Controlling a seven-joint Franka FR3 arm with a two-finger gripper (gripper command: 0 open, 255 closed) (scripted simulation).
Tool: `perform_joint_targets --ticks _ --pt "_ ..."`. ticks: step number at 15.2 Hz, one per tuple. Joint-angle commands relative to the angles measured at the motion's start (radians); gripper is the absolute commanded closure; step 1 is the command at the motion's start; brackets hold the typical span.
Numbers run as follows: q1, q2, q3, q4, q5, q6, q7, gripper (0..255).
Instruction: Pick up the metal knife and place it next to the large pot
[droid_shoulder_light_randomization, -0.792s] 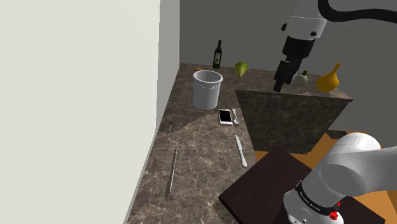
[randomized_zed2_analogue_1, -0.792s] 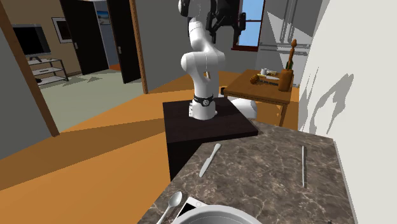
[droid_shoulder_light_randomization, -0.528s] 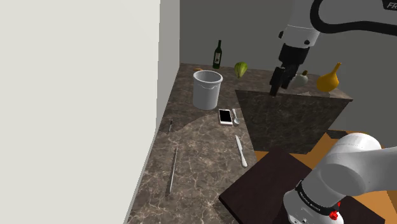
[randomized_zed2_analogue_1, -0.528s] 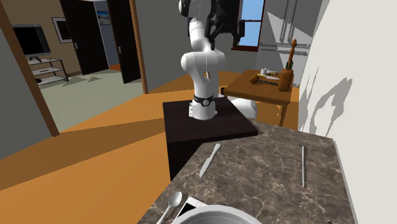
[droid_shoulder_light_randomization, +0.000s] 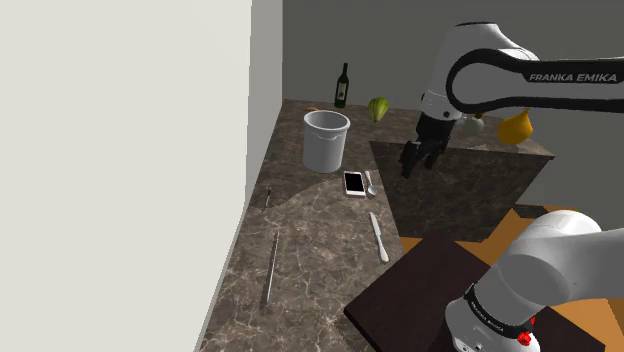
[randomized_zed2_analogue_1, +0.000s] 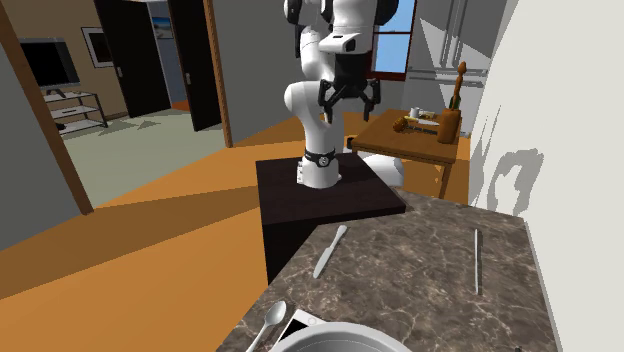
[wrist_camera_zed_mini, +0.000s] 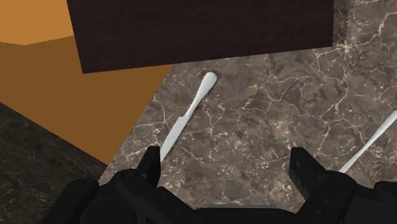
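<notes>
Claw: the claw (randomized_zed2_analogue_1: 349, 95) hangs high above the marbled surface, fingers (randomized_zed2_analogue_1: 323, 98) spread wide with nothing between them.
Knife's place: the pale knife (droid_shoulder_light_randomization: 378, 237) lies flat on the dark marbled surface (droid_shoulder_light_randomization: 320, 225), close to the edge that meets the stand (droid_shoulder_light_randomization: 420, 290).
Knife to claw: in the wrist view the knife (wrist_camera_zed_mini: 188, 116) lies well below the claw (wrist_camera_zed_mini: 225, 159) and off its middle, one end showing just past a fingertip (wrist_camera_zed_mini: 151, 156). They do not touch. In the shoulder view the claw (droid_shoulder_light_randomization: 412, 165) stands up and to the right of the knife.
Edges: the surface's edge runs just beside the knife (randomized_zed2_analogue_1: 329, 251), and orange floor (wrist_camera_zed_mini: 57, 102) lies beyond it. A pale wall (droid_shoulder_light_randomization: 130, 150) bounds the surface on the shoulder view's left.
Open room: bare marble lies between the knife and a slender utensil (droid_shoulder_light_randomization: 271, 265) near the wall side.
Long axis: the knife runs roughly along the near edge. Its rounded end points toward the stand, the other toward the phone (droid_shoulder_light_randomization: 354, 183) and spoon (droid_shoulder_light_randomization: 370, 183).
Pot: the white pot (droid_shoulder_light_randomization: 326, 140) stands beyond the phone, well apart from the knife.
</notes>
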Motion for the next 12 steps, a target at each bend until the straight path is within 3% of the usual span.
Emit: perform_joint_targets --ticks 1,12 --pt "-0.017 0.030 -0.002 -0.048 0.004 0.084 0.024 0" --pt "-0.087 0.334 -0.001 -0.225 0.046 0.583 0.153 0"
